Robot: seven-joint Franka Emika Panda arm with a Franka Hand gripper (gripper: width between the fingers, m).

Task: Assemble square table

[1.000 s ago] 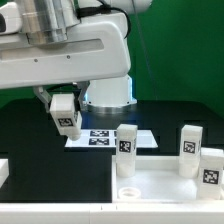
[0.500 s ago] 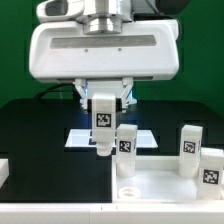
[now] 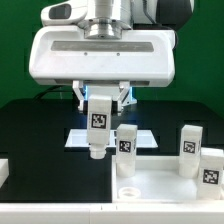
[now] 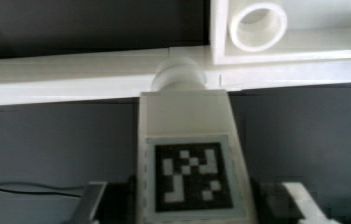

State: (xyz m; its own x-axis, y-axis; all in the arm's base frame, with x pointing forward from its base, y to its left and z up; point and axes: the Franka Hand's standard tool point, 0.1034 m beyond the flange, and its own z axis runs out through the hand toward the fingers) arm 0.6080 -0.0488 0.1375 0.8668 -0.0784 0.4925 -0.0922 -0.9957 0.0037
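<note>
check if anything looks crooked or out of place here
Nothing stands out. The gripper holds the fourth leg upright above the table. Three legs stand straight on the square tabletop, and the open corner hole looks intact.

No readable words or numbers, only black-and-white square tags on the held leg (image 3: pixel 98 119), on three standing legs (image 3: pixel 126 146), and on the marker board (image 3: pixel 79 137) lying on the surface
</note>
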